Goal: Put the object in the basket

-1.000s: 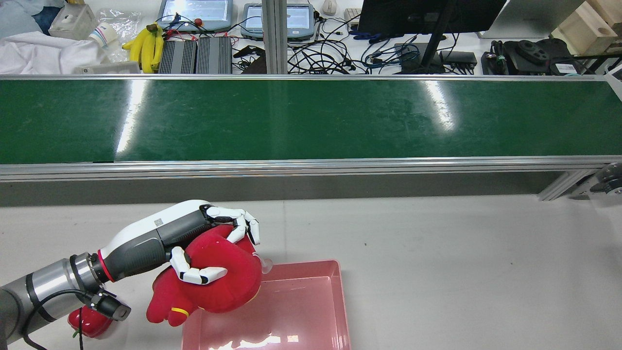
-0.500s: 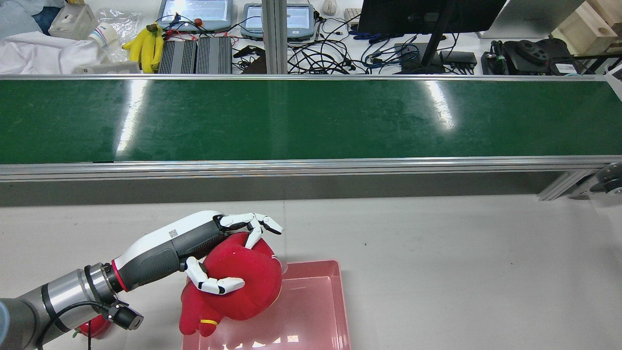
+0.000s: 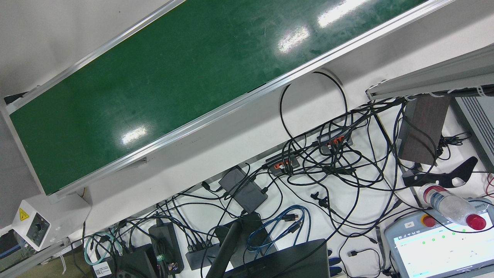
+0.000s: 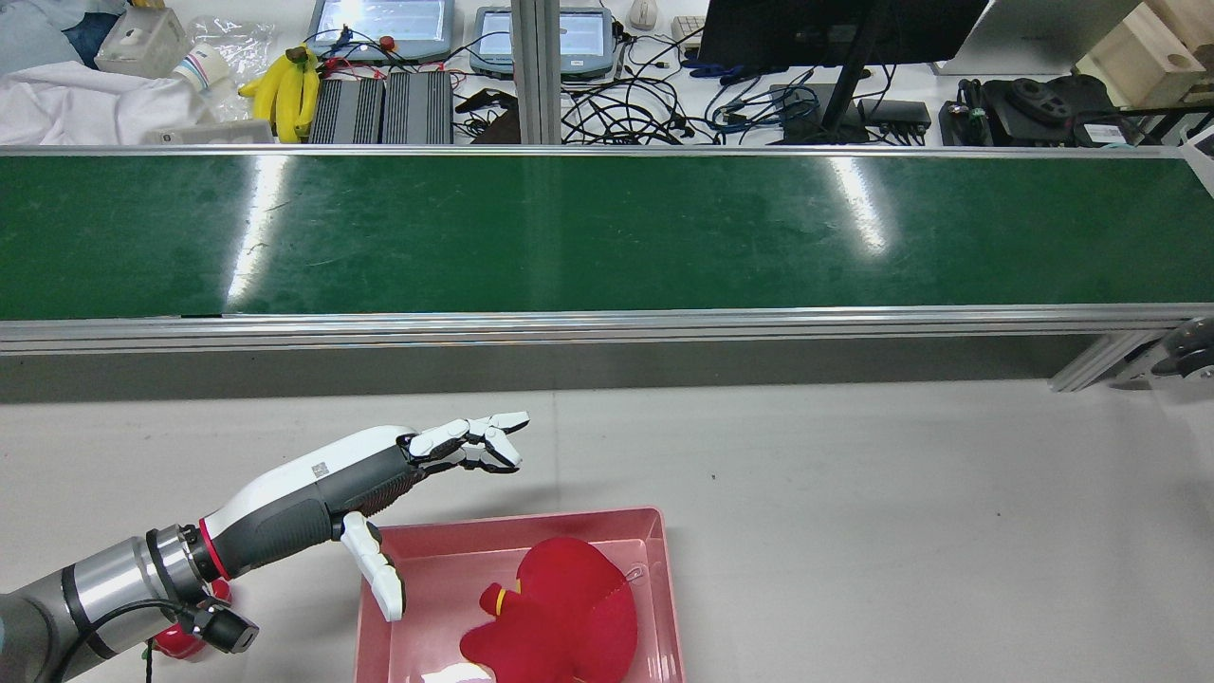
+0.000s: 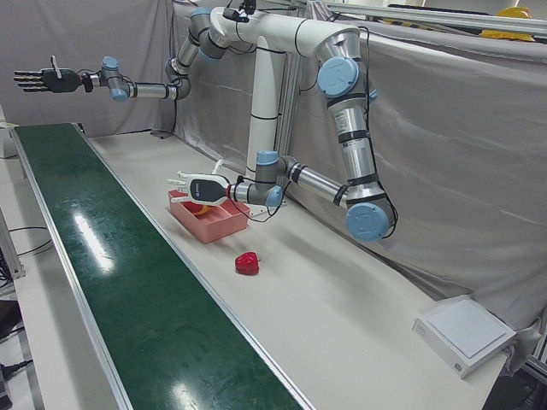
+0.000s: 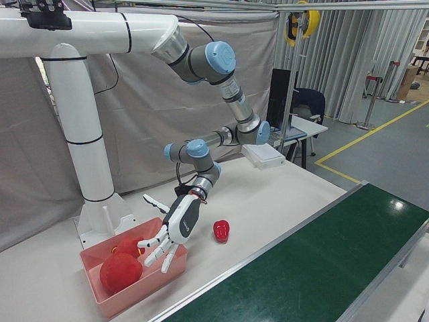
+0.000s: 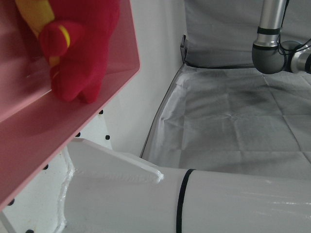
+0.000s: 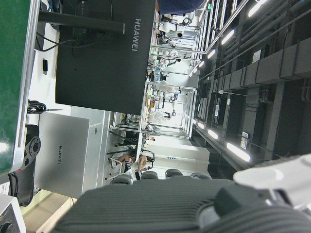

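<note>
One red plush toy [image 4: 564, 612] is lying inside the pink basket [image 4: 659, 579] while the left hand [image 4: 379, 474], fingers splayed and empty, is hovering over its rim, risking snagging it when withdrawing.

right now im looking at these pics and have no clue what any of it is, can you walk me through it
These show a two-armed robot at a work table, photographed at one moment by several cameras. Each arm ends in a many-fingered hand. The rear view looks down from behind the robot; two corner views show the whole station; the front view shows the green conveyor belt and cables; one camera rides on each hand.

The left hand is open and holds nothing, hovering by the pink basket. A red plush toy lies inside the basket. A small red object sits on the table outside it.

The right hand is raised high at the far end of the belt, fingers spread, empty.
</note>
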Available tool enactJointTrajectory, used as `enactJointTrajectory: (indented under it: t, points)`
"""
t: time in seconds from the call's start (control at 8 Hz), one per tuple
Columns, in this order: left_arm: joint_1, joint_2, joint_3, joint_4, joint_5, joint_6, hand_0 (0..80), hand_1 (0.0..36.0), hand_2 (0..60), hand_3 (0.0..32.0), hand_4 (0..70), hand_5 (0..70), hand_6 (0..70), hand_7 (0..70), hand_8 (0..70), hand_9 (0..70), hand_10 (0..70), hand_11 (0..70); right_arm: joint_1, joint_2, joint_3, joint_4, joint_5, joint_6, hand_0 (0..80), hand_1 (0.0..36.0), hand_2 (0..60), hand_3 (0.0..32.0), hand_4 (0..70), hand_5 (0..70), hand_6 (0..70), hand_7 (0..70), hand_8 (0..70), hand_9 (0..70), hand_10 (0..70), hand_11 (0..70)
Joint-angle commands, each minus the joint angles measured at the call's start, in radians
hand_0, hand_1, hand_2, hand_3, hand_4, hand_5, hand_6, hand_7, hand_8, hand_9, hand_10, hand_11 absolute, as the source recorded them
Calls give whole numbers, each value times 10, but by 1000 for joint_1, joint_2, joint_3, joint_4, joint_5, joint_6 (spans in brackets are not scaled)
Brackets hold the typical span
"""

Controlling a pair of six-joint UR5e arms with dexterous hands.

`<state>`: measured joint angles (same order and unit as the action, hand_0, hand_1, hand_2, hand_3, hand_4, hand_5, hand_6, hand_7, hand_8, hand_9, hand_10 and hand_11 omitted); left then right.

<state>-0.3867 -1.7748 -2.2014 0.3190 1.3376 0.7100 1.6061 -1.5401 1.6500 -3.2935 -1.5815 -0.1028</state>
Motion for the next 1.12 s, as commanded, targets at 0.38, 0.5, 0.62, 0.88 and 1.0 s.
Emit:
enactJointTrajectory:
  t: [0.38, 0.5, 0.62, 0.88, 1.0]
  points:
    - [-27, 5, -15, -11, 2, -12, 406, 22, 0, 238, 0, 273, 28, 94, 179, 141, 26, 40, 0, 0, 1, 0, 0, 0, 0, 0, 0, 0, 0, 0, 0, 0, 0, 0, 0, 0]
    - [-43, 5, -26, -17, 3, -14, 392, 11, 0, 282, 0, 276, 25, 90, 161, 128, 24, 38, 0, 0, 1, 0, 0, 0, 0, 0, 0, 0, 0, 0, 0, 0, 0, 0, 0, 0]
    - [-70, 8, -56, -15, 8, -27, 386, 17, 5, 270, 0, 337, 26, 96, 169, 154, 42, 64, 0, 0, 1, 0, 0, 0, 0, 0, 0, 0, 0, 0, 0, 0, 0, 0, 0, 0]
    - [-188, 31, -78, -15, 11, -128, 418, 32, 41, 130, 51, 460, 48, 109, 179, 181, 98, 146, 0, 0, 1, 0, 0, 0, 0, 0, 0, 0, 0, 0, 0, 0, 0, 0, 0, 0]
    - [-227, 46, -89, -15, 11, -159, 416, 25, 59, 0, 109, 690, 105, 207, 235, 269, 156, 227, 0, 0, 1, 0, 0, 0, 0, 0, 0, 0, 0, 0, 0, 0, 0, 0, 0, 0]
